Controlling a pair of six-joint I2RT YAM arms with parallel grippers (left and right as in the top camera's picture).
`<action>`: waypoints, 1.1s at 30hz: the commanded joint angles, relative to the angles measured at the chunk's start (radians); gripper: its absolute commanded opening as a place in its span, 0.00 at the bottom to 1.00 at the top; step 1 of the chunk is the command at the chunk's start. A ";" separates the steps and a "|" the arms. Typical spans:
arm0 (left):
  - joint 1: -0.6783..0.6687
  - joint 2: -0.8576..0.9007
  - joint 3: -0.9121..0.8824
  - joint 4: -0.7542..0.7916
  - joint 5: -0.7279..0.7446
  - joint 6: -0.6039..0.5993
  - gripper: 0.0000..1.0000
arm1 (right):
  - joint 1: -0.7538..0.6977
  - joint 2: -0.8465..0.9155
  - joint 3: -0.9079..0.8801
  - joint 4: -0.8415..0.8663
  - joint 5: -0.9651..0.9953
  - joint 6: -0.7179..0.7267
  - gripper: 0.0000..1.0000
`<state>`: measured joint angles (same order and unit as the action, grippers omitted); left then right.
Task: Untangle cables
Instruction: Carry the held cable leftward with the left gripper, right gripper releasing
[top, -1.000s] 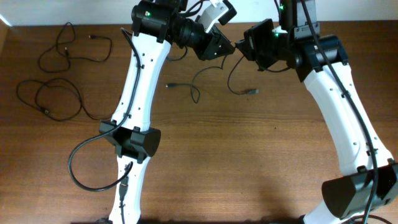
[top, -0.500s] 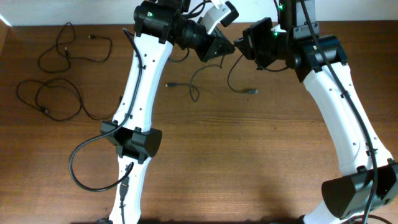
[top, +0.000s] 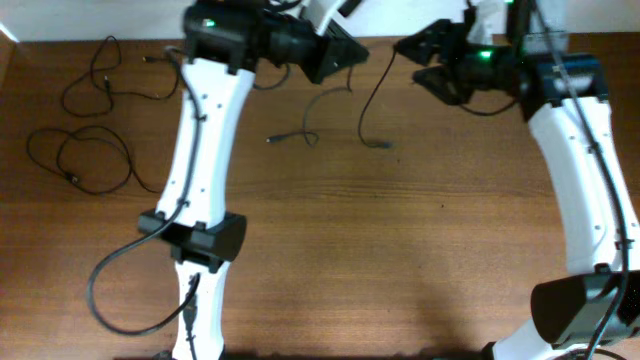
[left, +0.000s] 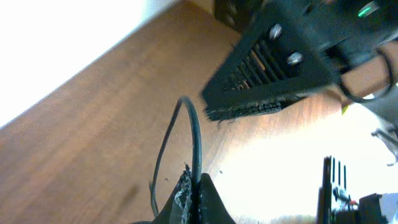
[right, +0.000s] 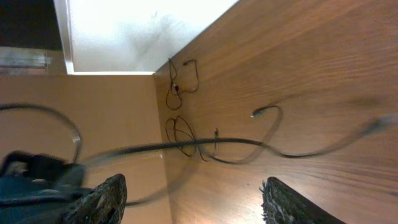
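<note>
Closed left jaws clamping cable (left: 198, 146), right jaws spread wide, holding nothing

Looking down on the table (top: 400, 250), with twelve o'clock at its far edge, we find the loose cables (top: 100, 90) lying flat at ten o'clock, well apart from everything else. The left arm (top: 200, 150) reaches in from seven o'clock and the right arm (top: 580, 170) from five o'clock. Near twelve o'clock the left gripper (top: 352, 50) and the right gripper (top: 408, 60) face each other above the wood without touching, and the hanging cables (top: 361, 105) run from the left gripper to the table, with one plug end (top: 272, 138) lying toward eleven o'clock and a second plug end (top: 384, 146) toward twelve.
</note>
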<state>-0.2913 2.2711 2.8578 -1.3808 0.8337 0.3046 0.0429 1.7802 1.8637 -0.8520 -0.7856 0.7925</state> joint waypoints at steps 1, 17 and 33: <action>0.060 -0.100 0.009 0.035 0.007 -0.134 0.00 | -0.100 -0.023 0.007 -0.090 -0.073 -0.159 0.71; 0.117 -0.355 0.009 -0.304 -0.946 -0.432 0.00 | -0.204 -0.024 0.006 -0.353 0.406 -0.266 0.67; 0.363 -0.533 -0.302 -0.307 -0.831 -0.356 0.00 | -0.204 -0.023 0.006 -0.359 0.410 -0.318 0.68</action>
<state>-0.0261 1.8191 2.6659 -1.6844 -0.1673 -0.0677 -0.1638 1.7790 1.8664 -1.2224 -0.3885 0.4934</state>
